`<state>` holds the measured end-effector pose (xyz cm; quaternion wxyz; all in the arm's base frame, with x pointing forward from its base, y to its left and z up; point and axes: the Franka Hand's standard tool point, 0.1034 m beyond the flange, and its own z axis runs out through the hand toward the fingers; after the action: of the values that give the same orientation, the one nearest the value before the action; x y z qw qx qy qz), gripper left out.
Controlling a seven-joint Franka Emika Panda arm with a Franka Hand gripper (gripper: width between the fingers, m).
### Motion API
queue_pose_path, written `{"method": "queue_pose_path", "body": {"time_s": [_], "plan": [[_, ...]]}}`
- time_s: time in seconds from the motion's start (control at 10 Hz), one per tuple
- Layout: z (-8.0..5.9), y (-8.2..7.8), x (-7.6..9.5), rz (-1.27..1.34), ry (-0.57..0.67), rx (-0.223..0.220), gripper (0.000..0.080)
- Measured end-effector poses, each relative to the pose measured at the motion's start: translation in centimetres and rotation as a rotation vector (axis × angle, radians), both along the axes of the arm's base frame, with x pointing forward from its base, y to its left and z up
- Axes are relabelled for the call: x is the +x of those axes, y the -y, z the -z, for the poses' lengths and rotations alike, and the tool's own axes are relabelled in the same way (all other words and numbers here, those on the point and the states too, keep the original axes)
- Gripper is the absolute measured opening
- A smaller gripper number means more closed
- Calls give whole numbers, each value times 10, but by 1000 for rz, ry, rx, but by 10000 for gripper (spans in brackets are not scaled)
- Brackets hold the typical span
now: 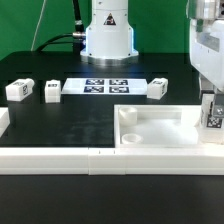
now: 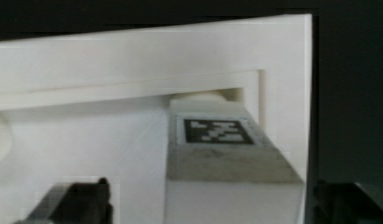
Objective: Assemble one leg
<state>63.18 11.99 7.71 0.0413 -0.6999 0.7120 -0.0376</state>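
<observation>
In the exterior view my gripper (image 1: 210, 108) hangs over the right corner of the large white tray-like panel (image 1: 150, 128). A white leg (image 1: 213, 117) with a tag stands upright between its fingers, its lower end at the panel's corner. In the wrist view the leg (image 2: 220, 135) runs from my gripper (image 2: 211, 205) down to the panel's corner (image 2: 99, 110). One dark finger (image 2: 357, 205) stands just off the leg. The other finger (image 2: 81, 200) stands off it with a strip of panel showing between. Three more legs lie loose on the table (image 1: 17, 90), (image 1: 51, 92), (image 1: 157, 88).
The marker board (image 1: 105, 87) lies at the back middle, in front of the robot base (image 1: 108, 35). A low white wall (image 1: 60, 155) runs along the front of the table.
</observation>
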Motion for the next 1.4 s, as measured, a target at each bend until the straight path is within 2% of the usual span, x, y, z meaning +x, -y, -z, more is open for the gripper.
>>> {"method": "queue_pose_path", "body": {"time_s": [0.3, 0.6, 0.9, 1.2, 1.4], "plan": [[0, -5, 0, -329, 3, -35, 649], [-1, -3, 4, -732, 23, -93, 649], [-2, -5, 5, -1024, 19, -137, 649], [-1, -2, 5, -1271, 15, -168, 649], [-1, -2, 4, -1296, 14, -171, 645]]}}
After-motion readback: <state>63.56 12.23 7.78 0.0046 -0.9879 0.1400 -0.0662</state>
